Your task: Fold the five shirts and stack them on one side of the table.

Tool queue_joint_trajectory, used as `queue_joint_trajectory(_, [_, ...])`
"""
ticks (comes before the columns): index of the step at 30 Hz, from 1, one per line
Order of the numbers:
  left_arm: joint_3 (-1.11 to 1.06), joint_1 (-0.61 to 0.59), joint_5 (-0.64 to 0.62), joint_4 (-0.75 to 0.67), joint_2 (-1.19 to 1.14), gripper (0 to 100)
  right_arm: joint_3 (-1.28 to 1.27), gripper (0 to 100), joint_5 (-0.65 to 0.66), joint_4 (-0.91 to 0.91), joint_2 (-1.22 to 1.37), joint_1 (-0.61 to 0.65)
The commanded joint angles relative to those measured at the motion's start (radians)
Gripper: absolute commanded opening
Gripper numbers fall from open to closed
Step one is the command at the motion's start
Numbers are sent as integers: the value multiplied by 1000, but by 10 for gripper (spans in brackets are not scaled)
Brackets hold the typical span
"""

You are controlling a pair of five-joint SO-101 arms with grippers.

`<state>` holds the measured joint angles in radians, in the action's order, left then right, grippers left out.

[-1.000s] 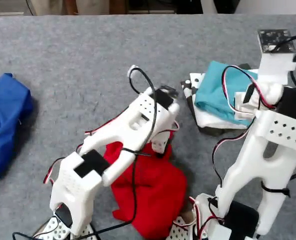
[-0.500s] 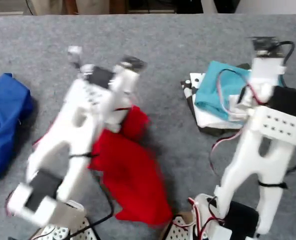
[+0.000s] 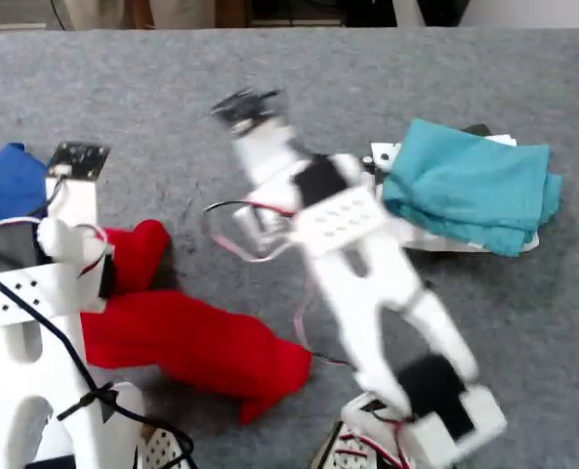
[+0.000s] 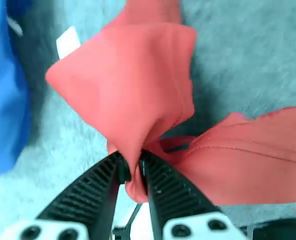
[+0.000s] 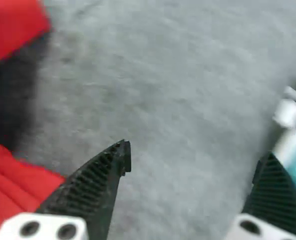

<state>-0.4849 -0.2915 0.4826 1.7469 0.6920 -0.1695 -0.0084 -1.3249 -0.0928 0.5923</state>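
Grey felt covers the table (image 3: 416, 78). The left gripper (image 4: 132, 167) has its jaws clamped tight on a bunched fold of the red shirt (image 4: 133, 85), and the rest of that shirt trails across the table toward the front middle. 1 blue shirt (image 3: 6, 181) lies crumpled at the left edge, just beside the red one. The right gripper (image 5: 195, 150) hangs with jaws spread wide, holding nothing, over bare felt between the red shirt and the pile (image 3: 387, 156) on the right. The folded teal shirt (image 3: 465, 191) tops that pile.
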Motion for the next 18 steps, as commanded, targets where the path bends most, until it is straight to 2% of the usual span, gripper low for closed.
queue_joint_trajectory(1, [-74,-61,54,9,25,18,134,379,-11,40,185,114])
queue_joint_trajectory(5, [-120,-66,78,9,35,18,358,379,-11,-74,395,130])
queue_joint_trajectory(10, [-8,-11,74,9,36,18,716,379,-3,-379,573,-8])
queue_joint_trajectory(12, [68,40,66,9,36,18,855,379,-3,-462,631,-88])
queue_joint_trajectory(14, [147,117,14,9,25,18,931,379,-3,-463,657,-179])
queue_joint_trajectory(18, [187,305,-132,-104,28,18,894,378,66,-463,602,-295])
